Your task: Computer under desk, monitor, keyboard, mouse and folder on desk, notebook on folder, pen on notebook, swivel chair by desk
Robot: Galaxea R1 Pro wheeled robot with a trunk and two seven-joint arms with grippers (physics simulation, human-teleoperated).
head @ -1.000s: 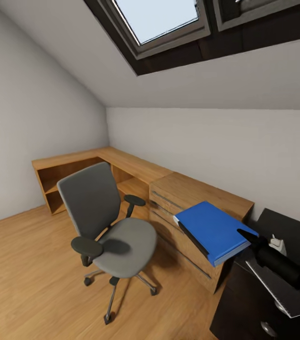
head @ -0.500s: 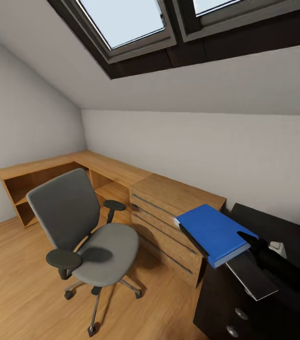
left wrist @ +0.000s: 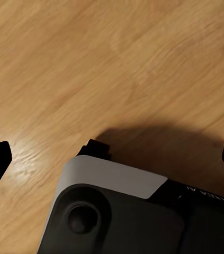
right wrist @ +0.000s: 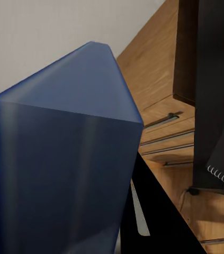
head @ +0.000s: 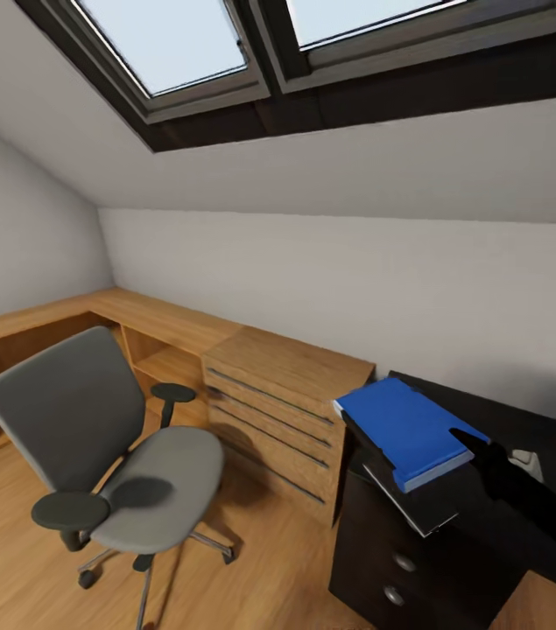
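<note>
Black arm (head: 531, 494), grey-and-black rounded base (left wrist: 106, 211)

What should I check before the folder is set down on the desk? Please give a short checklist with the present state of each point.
1. Folder held by the right gripper: ok, it is up in the air at the gripper's tip, roughly level.
2. Folder off the chair: ok, the seat is bare.
3. Folder over the desk: ok in part, it hangs above the desk's left end, near the wooden drawer unit.
4. Mouse to place it beside: cannot tell.
5. Landing spot under the folder: cannot tell, a flat dark thing lies just below it.
6. Left gripper free: ok, its fingers are apart, above the floor.
</note>
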